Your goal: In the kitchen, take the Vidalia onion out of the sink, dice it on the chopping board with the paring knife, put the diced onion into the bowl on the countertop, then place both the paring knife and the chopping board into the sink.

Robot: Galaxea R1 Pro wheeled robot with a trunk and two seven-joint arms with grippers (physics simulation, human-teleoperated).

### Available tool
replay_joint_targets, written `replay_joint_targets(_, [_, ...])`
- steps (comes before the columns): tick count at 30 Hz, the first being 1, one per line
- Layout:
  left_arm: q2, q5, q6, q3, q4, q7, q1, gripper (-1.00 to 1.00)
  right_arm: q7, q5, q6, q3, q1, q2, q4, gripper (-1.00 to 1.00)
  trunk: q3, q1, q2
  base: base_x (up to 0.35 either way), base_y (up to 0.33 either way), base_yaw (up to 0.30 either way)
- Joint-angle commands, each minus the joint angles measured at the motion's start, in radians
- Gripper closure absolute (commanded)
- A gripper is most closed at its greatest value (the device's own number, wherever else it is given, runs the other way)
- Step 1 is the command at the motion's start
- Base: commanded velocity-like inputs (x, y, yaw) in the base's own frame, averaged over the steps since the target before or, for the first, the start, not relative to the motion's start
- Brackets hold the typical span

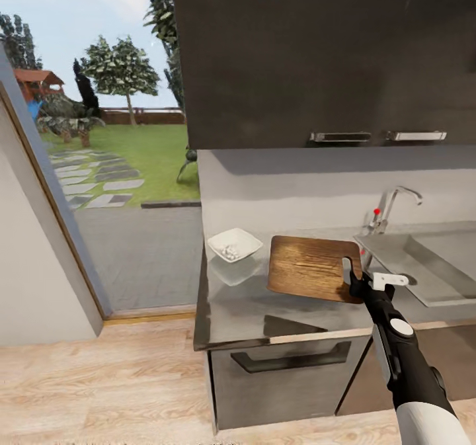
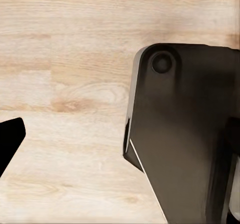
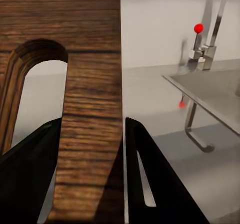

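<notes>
The black right gripper [image 3: 92, 184] pinches the brown wooden chopping board [image 1: 311, 268] at its slotted end, lifted off the glossy grey countertop [image 1: 264, 306] (diced bits already in the white squarish bowl [image 1: 234, 244]); next, swing it into the grey metal sink [image 1: 430, 266]; left gripper's state unclear

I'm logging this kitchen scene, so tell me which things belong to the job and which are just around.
Job:
brown wooden chopping board, in the right pincer
shallow white bowl
grey metal sink
glossy grey countertop

Just around:
dark wall cabinet
garden tree
</notes>
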Motion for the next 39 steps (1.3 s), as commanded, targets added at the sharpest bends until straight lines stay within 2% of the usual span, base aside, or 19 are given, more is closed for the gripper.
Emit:
replay_joint_targets(1, [0.0,0.009,-0.001,-0.002,-0.002,0.0,0.0,-1.0,0.006,0.01,0.001,-0.002,-0.001,0.0,-0.001,1.0,-0.003,0.001,-0.002,0.0,-0.305,0.163])
replay_joint_targets(20, [0.0,0.009,-0.001,-0.002,-0.001,0.0,0.001,-1.0,0.006,0.01,0.002,-0.003,-0.001,0.0,-0.001,1.0,-0.027,0.001,-0.002,0.0,-0.305,0.125])
replay_joint_targets(39, [0.0,0.009,-0.001,-0.002,-0.001,0.0,0.001,-1.0,0.006,0.01,0.003,-0.002,-0.001,0.0,-0.001,1.0,-0.051,0.001,-0.002,0.0,-0.305,0.073])
